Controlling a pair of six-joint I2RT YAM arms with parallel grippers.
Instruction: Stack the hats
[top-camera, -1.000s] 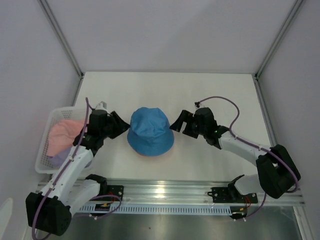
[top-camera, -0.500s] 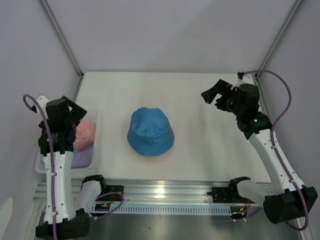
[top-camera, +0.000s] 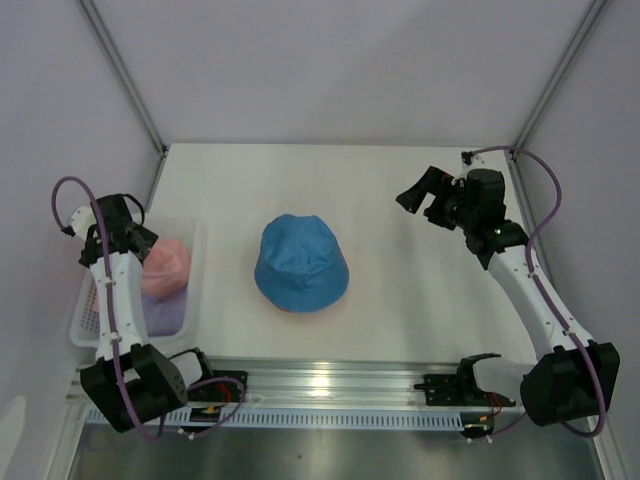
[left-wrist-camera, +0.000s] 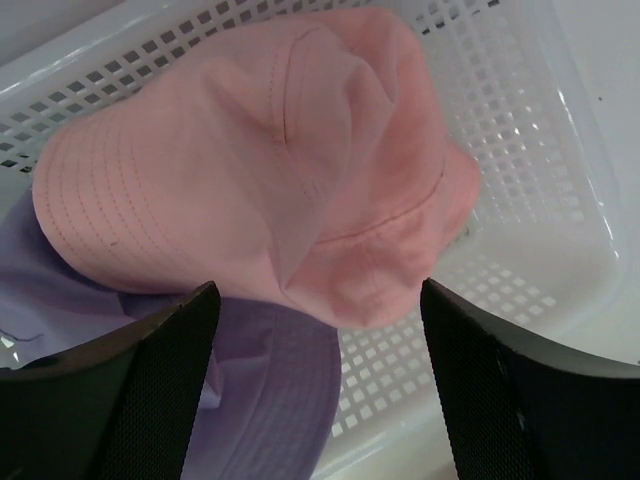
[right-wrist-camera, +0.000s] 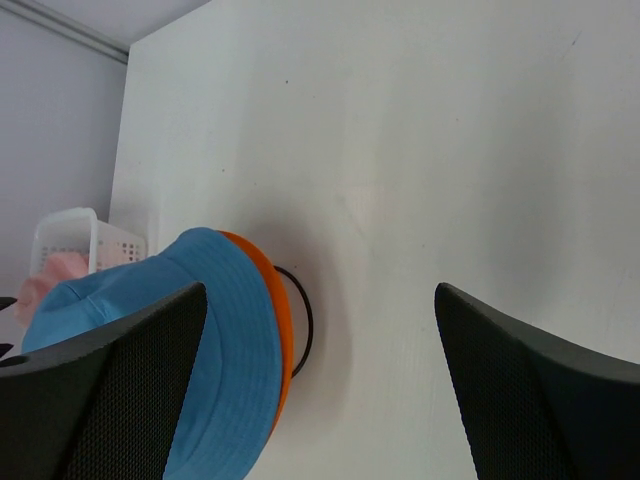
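The blue hat (top-camera: 300, 262) sits mid-table on top of the orange hat (top-camera: 292, 309), of which only a brim edge shows. In the right wrist view the blue hat (right-wrist-camera: 150, 330) covers the orange hat (right-wrist-camera: 277, 320). The pink hat (left-wrist-camera: 250, 160) lies over the lavender hat (left-wrist-camera: 260, 400) inside the white basket (left-wrist-camera: 520, 200). My left gripper (left-wrist-camera: 318, 290) is open and empty just above the pink hat (top-camera: 165, 265). My right gripper (right-wrist-camera: 320, 290) is open and empty, raised at the far right (top-camera: 415, 200), well away from the stack.
A black wire ring (right-wrist-camera: 305, 320) shows under the orange brim. The white mesh basket (top-camera: 90, 320) stands at the table's left edge. Frame posts and white walls close in the back and sides. A metal rail runs along the near edge.
Both grippers have left the blue hat's sides. The left arm swung left over the basket, and the right arm lifted away to the far right. The blue hat has not moved.
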